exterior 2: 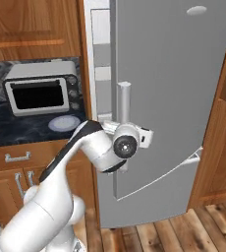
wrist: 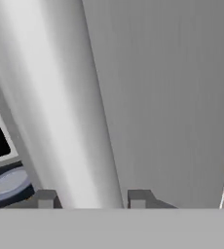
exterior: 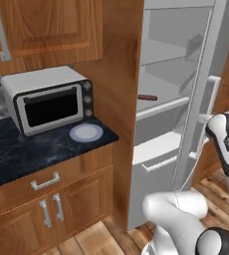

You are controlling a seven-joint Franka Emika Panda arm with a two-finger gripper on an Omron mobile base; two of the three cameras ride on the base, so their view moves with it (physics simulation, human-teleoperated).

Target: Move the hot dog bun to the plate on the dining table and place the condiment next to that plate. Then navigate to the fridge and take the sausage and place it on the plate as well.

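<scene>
- The fridge (exterior: 186, 74) stands with its door (exterior 2: 174, 98) swung partly out, leaving a tall gap between the door's edge and the wooden cabinet side (exterior: 121, 99) — white shelves show inside.
- The sausage (exterior: 147, 97) lies on a middle shelf, near the shelf's front edge and close to the cabinet side.
- The arm rises from low down, bends at the elbow and reaches level toward the door's handle (exterior 2: 124, 101), a grey bar standing off the door's face.
- The gripper (wrist: 90, 198) sits around that handle, one finger on each side and close against it; whether the pads actually press on it I cannot tell.
- To the left, a dark counter (exterior: 17, 154) carries a toaster oven (exterior: 49, 99) and, just in front of it, a pale blue-grey plate (exterior: 86, 132) near the counter's front edge — both well apart from the arm.
- The open door stands between the arm and the shelves.
</scene>
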